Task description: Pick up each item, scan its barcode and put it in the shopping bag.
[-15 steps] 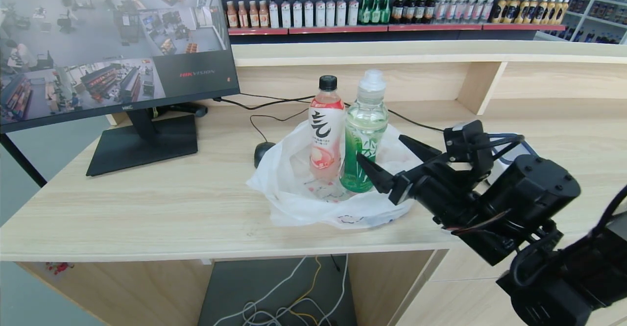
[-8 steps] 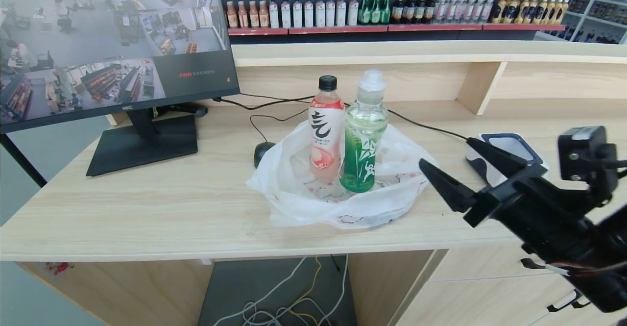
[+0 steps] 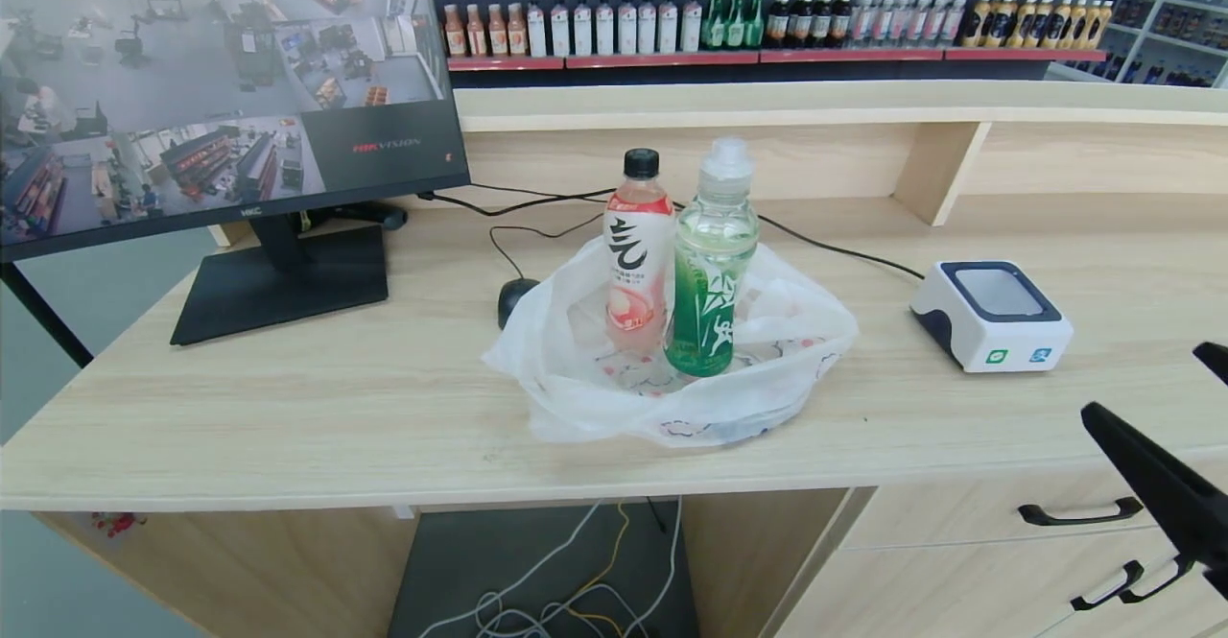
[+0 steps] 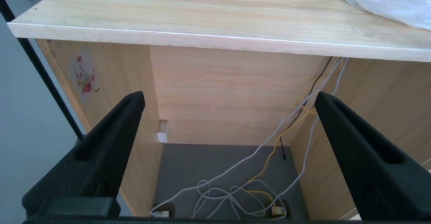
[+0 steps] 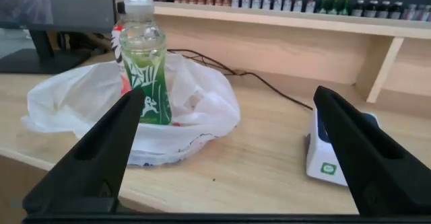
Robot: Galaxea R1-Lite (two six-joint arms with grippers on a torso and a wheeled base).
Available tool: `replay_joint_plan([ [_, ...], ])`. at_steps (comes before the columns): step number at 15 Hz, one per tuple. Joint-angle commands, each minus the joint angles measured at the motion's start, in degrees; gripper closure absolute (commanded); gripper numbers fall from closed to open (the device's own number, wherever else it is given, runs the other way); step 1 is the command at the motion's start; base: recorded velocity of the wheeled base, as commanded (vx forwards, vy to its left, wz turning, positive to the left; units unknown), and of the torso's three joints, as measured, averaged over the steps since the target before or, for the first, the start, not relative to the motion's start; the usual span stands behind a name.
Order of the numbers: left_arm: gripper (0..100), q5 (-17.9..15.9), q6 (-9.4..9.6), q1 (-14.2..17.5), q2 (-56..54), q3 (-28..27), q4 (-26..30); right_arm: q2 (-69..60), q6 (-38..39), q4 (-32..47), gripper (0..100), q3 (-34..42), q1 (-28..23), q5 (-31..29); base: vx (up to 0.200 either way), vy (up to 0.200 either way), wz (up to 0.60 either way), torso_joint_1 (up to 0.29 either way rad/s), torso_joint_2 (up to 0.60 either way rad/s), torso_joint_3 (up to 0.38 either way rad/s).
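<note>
Right gripper (image 3: pixel 1140 379), jaws wide, hangs off the near-right edge of the counter (image 3: pixel 288 408), left gripper (image 4: pixel 229 103) equally wide below its near edge, while the pink bottle (image 3: pixel 638 264) and green bottle (image 3: pixel 710 278) stand upright side by side in the white shopping bag (image 3: pixel 576 379) mid-counter.

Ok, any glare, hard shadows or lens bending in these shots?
Head view: wide-angle bending, the monitor leans and the counter ledge bows; only a soft shadow under the shopping bag. Right wrist view: light passes through the green bottle, no glare on the scanner.
</note>
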Motion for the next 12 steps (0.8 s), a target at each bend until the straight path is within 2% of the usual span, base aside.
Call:
replay_joint_plan([
  [1, 0, 0.0, 0.0, 0.0, 0.0, 0.0, 0.0, -17.8, -0.9, 18.1, 0, 0.4, -1.0, 0.0, 0.0, 0.0, 0.0, 0.0, 0.0, 0.0],
  [2, 0, 0.0, 0.0, 0.0, 0.0, 0.0, 0.0, -27.4, -0.7, 33.9, 0, 0.4, -1.0, 0.0, 0.0, 0.0, 0.0, 0.0, 0.0, 0.0],
  [3, 0, 0.0, 0.0, 0.0, 0.0, 0.0, 0.0, -36.6, -1.0, 46.5, 0, 0.4, -1.0, 0.0, 0.0, 0.0, 0.0, 0.0, 0.0, 0.0],
  [4, 0, 0.0, 0.0, 0.0, 0.0, 0.0, 0.0, -42.8, -1.3, 54.6, 0, 0.4, -1.1, 0.0, 0.0, 0.0, 0.0, 0.0, 0.0, 0.0],
  [5, 0, 0.1, 0.0, 0.0, 0.0, 0.0, 0.0, -45.5, -1.3, 57.7, 0, 0.4, -1.1, 0.0, 0.0, 0.0, 0.0, 0.0, 0.0, 0.0],
  [6, 0, 0.0, 0.0, -0.1, 0.0, 0.0, 0.0, -52.6, -1.1, 65.0, 0, 0.4, -1.1, 0.0, 0.0, 0.0, 0.0, 0.0, 0.0, 0.0],
  [7, 0, 0.1, 0.0, 0.0, 0.0, 0.0, 0.0, -56.2, -0.2, 69.3, 0, -0.6, -1.3, -0.3, 0.0, 0.0, 0.0, 0.0, 0.0, 0.0],
  [10, 0, 0.0, 0.0, 0.0, 0.0, 0.0, 0.0, -56.4, 6.1, 69.8, 0, -0.7, -1.1, -3.1, 0.0, 0.0, 0.0, 0.0, 0.0, 0.0],
  [12, 0, 0.0, 0.0, 0.0, 0.0, 0.0, 0.0, -56.4, 7.0, 70.1, 0, 0.3, -1.0, -3.3, 0.0, 0.0, 0.0, 0.0, 0.0, 0.0],
])
